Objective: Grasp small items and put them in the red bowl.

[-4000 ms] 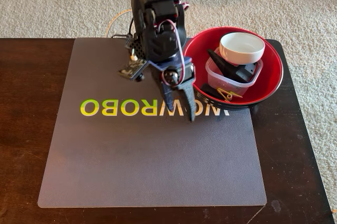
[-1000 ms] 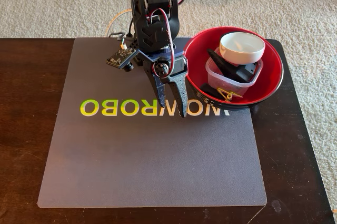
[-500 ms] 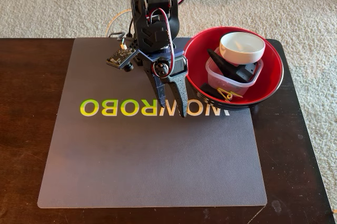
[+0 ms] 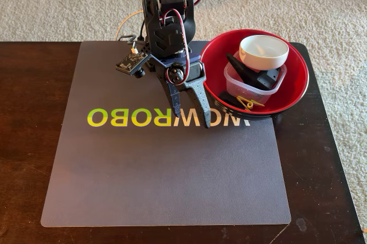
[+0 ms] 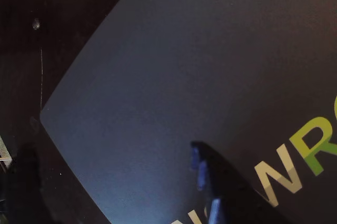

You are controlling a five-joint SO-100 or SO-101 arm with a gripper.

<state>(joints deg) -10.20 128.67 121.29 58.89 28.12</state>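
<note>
Hand (image 4: 192, 119) is spread partway, empty, tips over the grey mat (image 4: 160, 181), just beside the red bowl (image 4: 292, 92).

Big grey mat (image 4: 166, 181) covers most of a dark brown wooden table (image 4: 26, 140), with green-to-white lettering (image 4: 114, 117) printed across the middle, upside down in the fixed view. Beige carpet (image 4: 63, 0) all around the table. A pale cable loop (image 4: 127, 19) lies on the carpet near the table's far edge. The wrist view shows the mat's rounded corner (image 5: 47, 116) against the dark wood.
</note>
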